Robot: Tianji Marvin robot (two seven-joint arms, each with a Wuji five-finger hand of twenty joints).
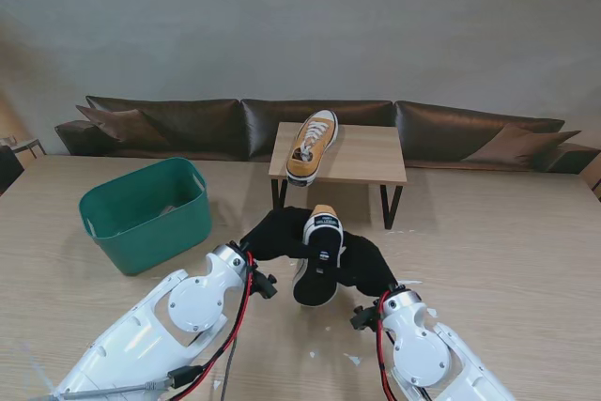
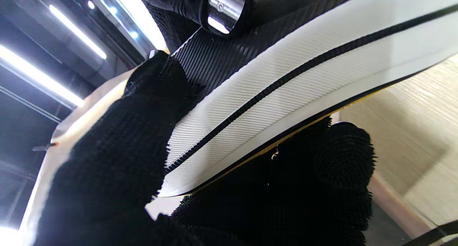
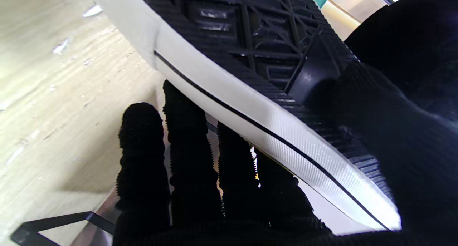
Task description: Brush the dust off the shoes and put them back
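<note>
Both black-gloved hands are holding one yellow shoe (image 1: pixel 319 255) off the worktop (image 1: pixel 507 260), sole turned toward me. The left hand (image 1: pixel 274 235) is gripping it from nine o'clock and the right hand (image 1: pixel 368 263) from three o'clock, fingers (image 3: pixel 193 156) curled around the upper and thumbs pressing the black tread. The second yellow shoe (image 1: pixel 313 146) is sitting on the small wooden table (image 1: pixel 362 155) at twelve o'clock, toe hanging over its near edge. A green bin (image 1: pixel 146 215) is standing at ten o'clock.
</note>
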